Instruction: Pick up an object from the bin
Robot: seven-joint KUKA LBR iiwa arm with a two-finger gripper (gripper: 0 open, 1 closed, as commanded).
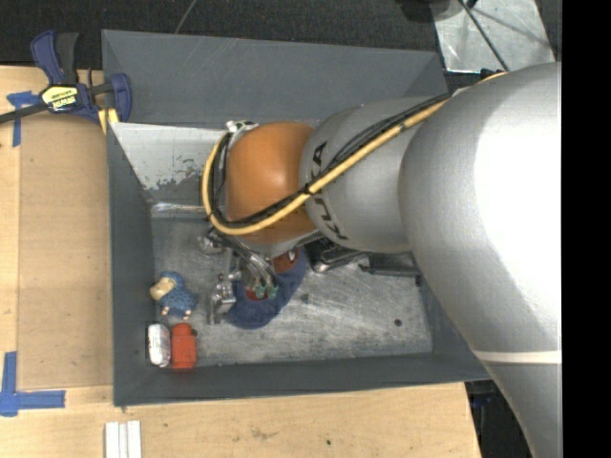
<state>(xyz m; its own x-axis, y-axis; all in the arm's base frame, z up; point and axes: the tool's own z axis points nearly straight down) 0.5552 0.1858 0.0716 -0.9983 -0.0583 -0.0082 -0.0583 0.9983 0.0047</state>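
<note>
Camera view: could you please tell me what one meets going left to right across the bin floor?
Toy figure → claw → blue cloth; the red-and-white object lies straight in front of the figure, so it is left out.

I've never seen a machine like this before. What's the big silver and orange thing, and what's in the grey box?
The big silver thing is a robot arm, and the orange cover is part of its wrist. The camera looks down from above, a bit to one side, and the arm reaches in from the right. At its tip is the gripper, the part that grabs. It is low in the grey bin, right by a blue floppy thing. I can't tell whether it has hold of it. To the left lie a little toy figure and an orange and white thing.
</note>
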